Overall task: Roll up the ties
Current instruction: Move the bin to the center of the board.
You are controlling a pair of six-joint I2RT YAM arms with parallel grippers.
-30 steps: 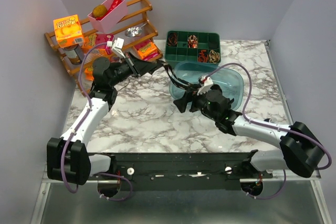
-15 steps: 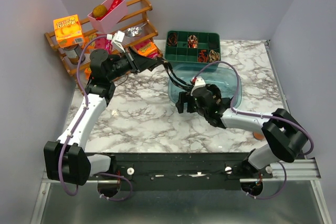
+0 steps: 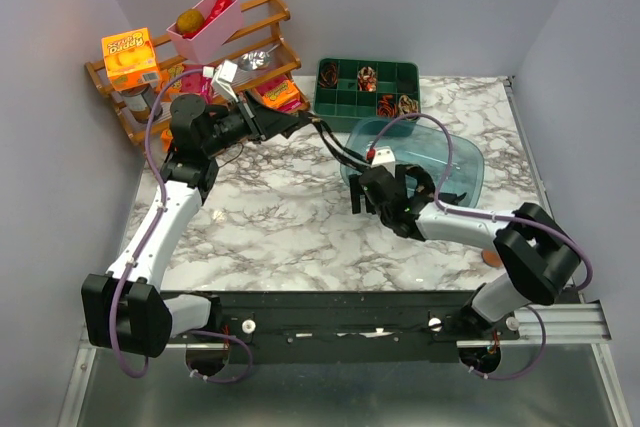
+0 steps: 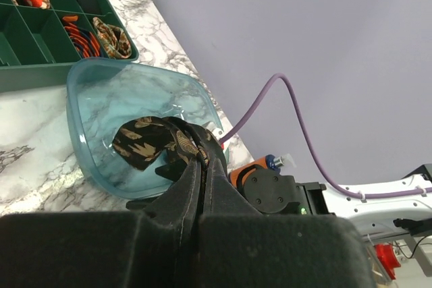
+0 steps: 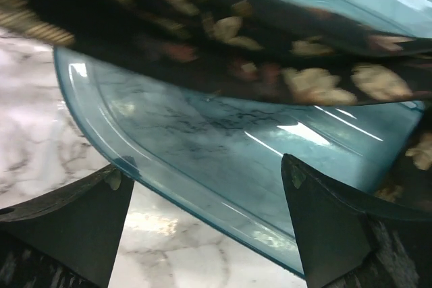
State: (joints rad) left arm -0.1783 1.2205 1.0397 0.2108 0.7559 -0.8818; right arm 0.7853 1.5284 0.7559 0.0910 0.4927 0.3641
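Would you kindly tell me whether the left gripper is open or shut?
Shut: the left gripper pinches the tie, its fingers pressed together with no gap in the left wrist view.

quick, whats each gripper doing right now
Left gripper: shut on the tie.
Right gripper: open, holding nothing, with the tub rim between its fingers.

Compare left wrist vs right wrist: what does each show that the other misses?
Left wrist only: green plastic compartment tray holding coiled ties, purple cable, left end effector shut on the dark gold-patterned fabric tie. Right wrist only: right end effector up close, open. Both: that tie, the translucent teal plastic tub, marble table.
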